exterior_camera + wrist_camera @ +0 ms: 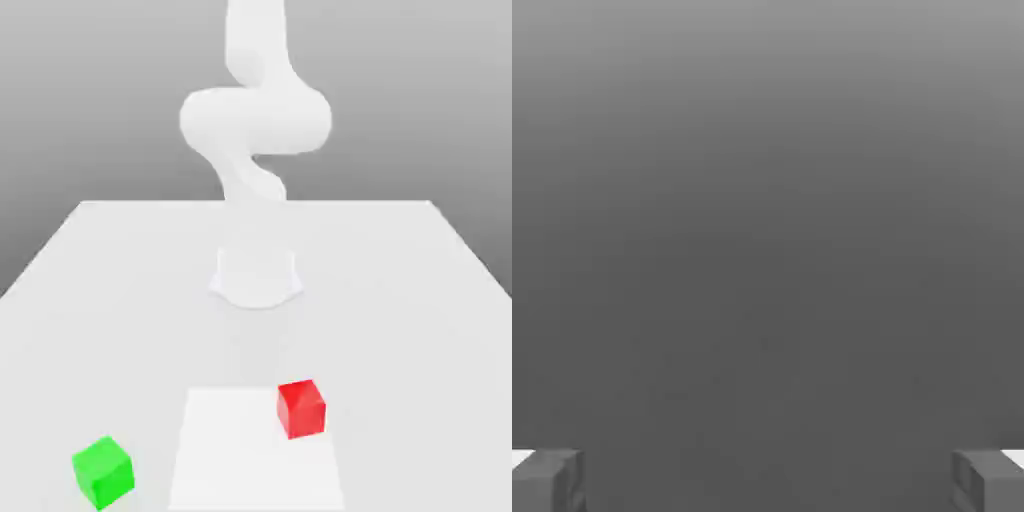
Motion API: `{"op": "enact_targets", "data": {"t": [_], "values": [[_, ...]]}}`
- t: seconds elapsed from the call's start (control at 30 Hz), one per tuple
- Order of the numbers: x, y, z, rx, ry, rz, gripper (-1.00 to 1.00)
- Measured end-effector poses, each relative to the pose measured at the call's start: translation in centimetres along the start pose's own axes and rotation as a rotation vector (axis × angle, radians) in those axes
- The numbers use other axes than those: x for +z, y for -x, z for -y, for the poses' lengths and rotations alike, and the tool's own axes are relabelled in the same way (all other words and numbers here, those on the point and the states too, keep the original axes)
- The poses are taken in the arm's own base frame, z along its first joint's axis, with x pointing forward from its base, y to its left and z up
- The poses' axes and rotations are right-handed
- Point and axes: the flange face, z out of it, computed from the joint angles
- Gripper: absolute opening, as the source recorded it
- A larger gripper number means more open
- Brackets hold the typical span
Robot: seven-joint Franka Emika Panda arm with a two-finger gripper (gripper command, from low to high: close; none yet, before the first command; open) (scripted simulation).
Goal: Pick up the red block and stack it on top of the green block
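Our claw (pixel 768 480) is wide open and holds nothing. The red block (pixel 301 408) sits on the counter (pixel 420 300), well apart from the green block (pixel 103 470). We could miss red and knock it away.

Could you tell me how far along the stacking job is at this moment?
Nothing looks done yet. The red block sits on the table, apart from the green block. The tool is open, holding nothing. Grasping, lifting and stacking all remain.

Bright, even, washed-out light (soft blur throughout); shadows barely visible.
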Motion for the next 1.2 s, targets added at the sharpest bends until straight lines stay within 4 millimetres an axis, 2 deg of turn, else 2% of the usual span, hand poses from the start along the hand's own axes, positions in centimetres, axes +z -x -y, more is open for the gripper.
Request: {"op": "enact_targets", "data": {"t": [0.13, 0.27, 0.43, 0.53, 0.6, 0.63, 0.83, 0.87, 1.07, 1.2], "values": [[10.2, 3.4, -1.2, -0.059, 0.105, 0.11, 0.0], [18.9, 8.1, -4.0, -0.114, 0.2, 0.225, 0.0], [27.6, 15.6, -9.5, -0.182, 0.313, 0.384, 0.0], [31.2, 20.6, -13.4, -0.221, 0.373, 0.485, 0.0], [32.7, 24.1, -16.0, -0.25, 0.408, 0.552, 0.0], [33.5, 24.9, -16.9, -0.251, 0.417, 0.566, 0.0], [37.7, 28.1, -19.9, -0.255, 0.426, 0.581, 0.0], [38.1, 28.5, -20.3, -0.256, 0.426, 0.582, -1.0], [38.4, 28.6, -20.4, -0.256, 0.426, 0.582, -1.0], [36.5, 27.3, -19.1, -0.254, 0.426, 0.581, -1.0]]}}
